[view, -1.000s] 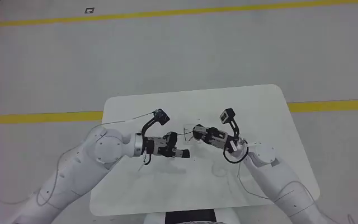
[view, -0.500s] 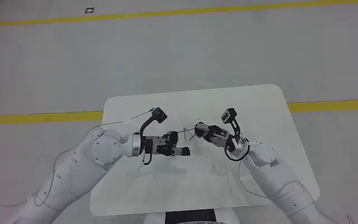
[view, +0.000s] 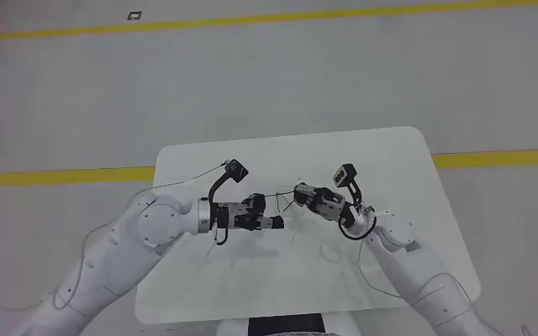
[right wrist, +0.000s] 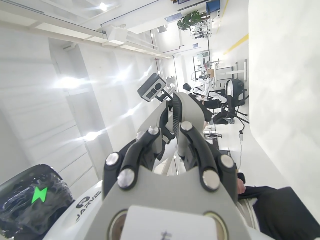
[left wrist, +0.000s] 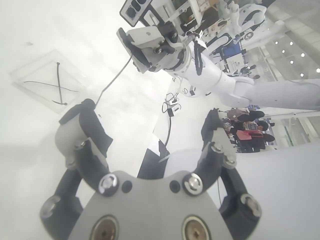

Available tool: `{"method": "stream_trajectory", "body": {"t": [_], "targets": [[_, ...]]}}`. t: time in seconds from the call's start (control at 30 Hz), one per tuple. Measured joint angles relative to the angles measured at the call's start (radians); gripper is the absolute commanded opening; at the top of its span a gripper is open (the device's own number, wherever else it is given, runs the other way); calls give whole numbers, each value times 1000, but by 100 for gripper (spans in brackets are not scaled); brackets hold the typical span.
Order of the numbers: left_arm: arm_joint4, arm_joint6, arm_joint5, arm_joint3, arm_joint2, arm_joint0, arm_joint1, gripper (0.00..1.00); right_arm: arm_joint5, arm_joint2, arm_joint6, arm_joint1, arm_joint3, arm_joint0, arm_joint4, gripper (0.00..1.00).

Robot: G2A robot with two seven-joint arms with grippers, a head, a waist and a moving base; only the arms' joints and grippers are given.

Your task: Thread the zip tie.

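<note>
Threading step: your right claw (left wrist: 133,55) clamps the tie (left wrist: 113,81), left claw (left wrist: 148,112) gapes, free end seemingly touching it, so close on it next.

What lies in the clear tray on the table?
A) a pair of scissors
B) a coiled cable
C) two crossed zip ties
C: in the left wrist view, the clear tray holds two thin black zip ties, one lying across the other.
</note>
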Motion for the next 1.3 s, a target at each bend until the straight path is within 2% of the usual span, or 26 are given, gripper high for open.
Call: {"method": "stream_trajectory", "body": {"t": [0.23, 0.57, 0.73, 0.9, 1.2, 1.3], "targets": [[11, 32, 0, -16, -10, 12, -4, 100, 59, -13, 32, -4, 11, 3, 40, 0], [7, 39, 0, -18, -7, 13, -6, 100, 53, -15, 26, -7, 15, 5, 49, 0], [26, 83, 0, 12, 0, 15, -13, 100, 68, -26, 9, -11, 2, 1, 58, 0], [50, 80, 0, 31, 2, 11, -16, 100, 86, -31, 37, -14, 10, 8, 74, 0], [62, 97, 0, 22, 12, -1, -24, 100, 110, -40, 63, -18, 24, 16, 86, 0], [68, 86, 0, 18, 22, -7, -26, 100, 110, -42, 63, -20, 26, 18, 91, 0]]}}
